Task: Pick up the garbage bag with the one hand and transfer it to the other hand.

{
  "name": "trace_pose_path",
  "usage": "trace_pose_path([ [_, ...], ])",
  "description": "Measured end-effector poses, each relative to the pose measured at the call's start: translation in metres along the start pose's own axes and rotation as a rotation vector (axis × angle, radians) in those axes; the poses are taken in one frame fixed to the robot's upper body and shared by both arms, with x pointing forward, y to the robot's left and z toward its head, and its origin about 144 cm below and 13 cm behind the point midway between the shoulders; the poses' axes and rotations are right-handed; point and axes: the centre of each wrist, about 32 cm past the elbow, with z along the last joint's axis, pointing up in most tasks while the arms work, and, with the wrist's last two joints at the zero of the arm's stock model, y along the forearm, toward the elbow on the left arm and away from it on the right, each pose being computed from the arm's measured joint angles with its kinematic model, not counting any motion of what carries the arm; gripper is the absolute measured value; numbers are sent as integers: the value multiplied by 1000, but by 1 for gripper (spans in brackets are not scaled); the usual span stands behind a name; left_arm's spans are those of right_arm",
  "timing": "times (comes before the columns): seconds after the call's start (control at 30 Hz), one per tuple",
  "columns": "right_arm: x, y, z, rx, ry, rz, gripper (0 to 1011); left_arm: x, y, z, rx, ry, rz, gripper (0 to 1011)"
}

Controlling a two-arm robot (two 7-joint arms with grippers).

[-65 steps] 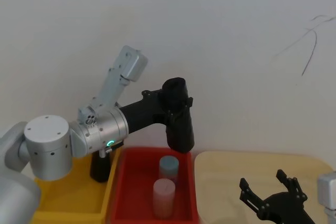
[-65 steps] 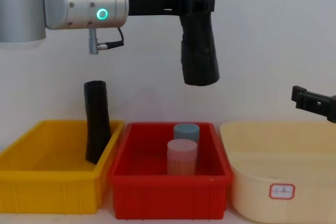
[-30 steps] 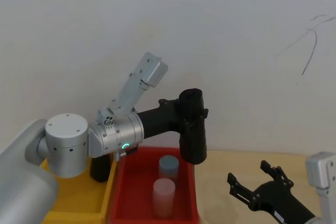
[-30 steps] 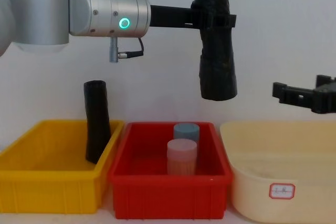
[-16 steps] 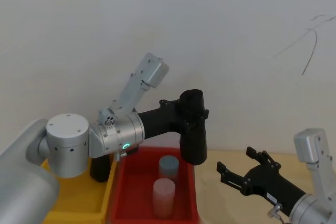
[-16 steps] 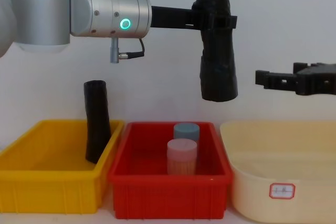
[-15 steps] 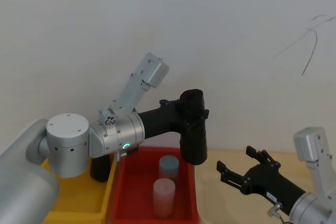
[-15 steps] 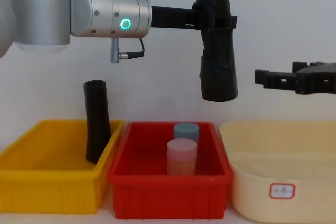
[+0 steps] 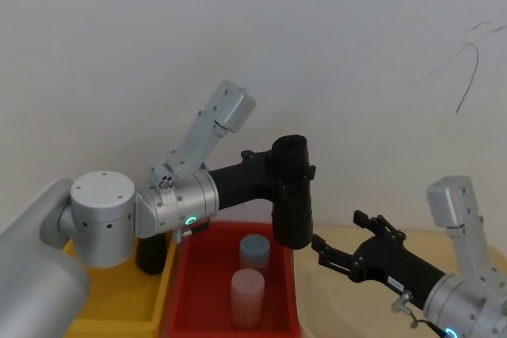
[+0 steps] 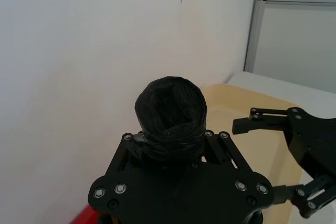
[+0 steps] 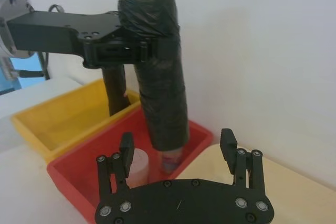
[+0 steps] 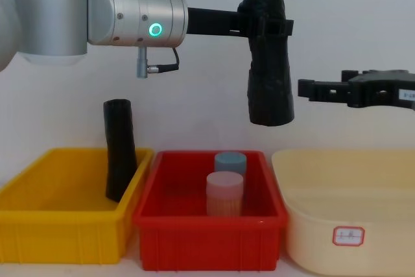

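— Where do we have the garbage bag [image 12: 269, 76]?
— Upper middle of the chest view. Our left gripper [image 12: 267, 27] is clamped around its top end, and it hangs upright above the red bin [image 12: 194, 244].
— And our right gripper [image 9: 337, 229]?
— Its fingers are spread wide, just right of the bag's lower half and not touching it. The bag sits ahead of the gap, not between them.

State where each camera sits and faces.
Head: high, facing forward and down on the red bin; both arms show, left end effector clamping the garbage bag.
Chest: lower, facing the bin's side; left arm, right end effector show.
Left wrist: behind its end effector, facing the bag's top end.
Right wrist: behind its open end effector, facing the bag's side.
All four share the bag.
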Motion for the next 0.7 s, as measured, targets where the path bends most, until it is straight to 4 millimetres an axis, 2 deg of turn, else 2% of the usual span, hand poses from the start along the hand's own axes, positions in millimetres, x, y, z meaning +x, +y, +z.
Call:
trace_pose_path([
  [0.7,-2,32,4,2,-20,76,1000,0,0,0,0,0,0,393],
])
